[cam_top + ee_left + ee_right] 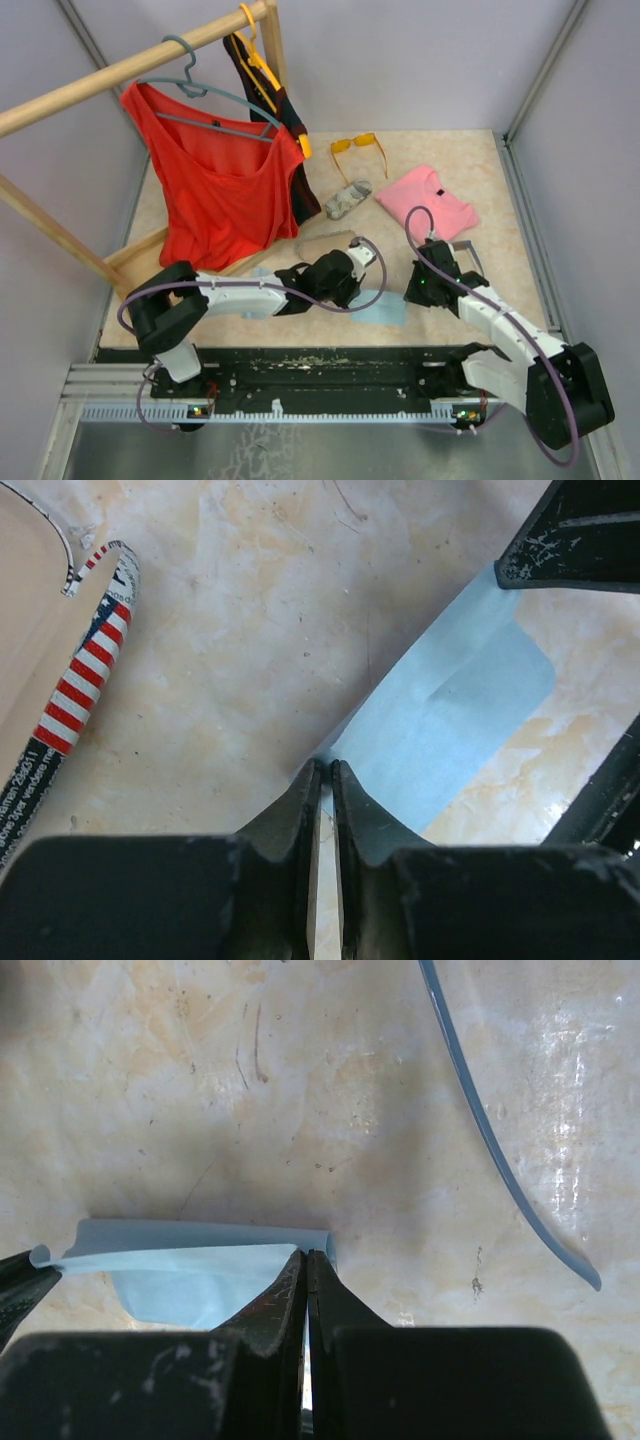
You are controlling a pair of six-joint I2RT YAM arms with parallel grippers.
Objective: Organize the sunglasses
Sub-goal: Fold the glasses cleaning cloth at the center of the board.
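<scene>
The sunglasses with orange-yellow lenses (357, 146) lie unfolded at the back of the table, far from both arms. A thin grey-blue curved strip (500, 1150) crosses the right wrist view; I cannot tell if it is a sunglasses arm. Between the arms, a light-blue cloth (388, 312) lies at the front. My left gripper (327, 765) stands at a cloth (450, 710) corner, its jaws a narrow slit apart, with table showing between them. At the opposite end of the folded-over cloth (190, 1265), my right gripper (307, 1253) is shut on its edge.
An open glasses case (325, 243) with a stars-and-stripes rim (80, 680) lies just behind the left gripper. A patterned case (347, 199) and a pink shirt (427, 200) lie farther back. A red top (215, 175) hangs from the wooden rack (130, 65) at left.
</scene>
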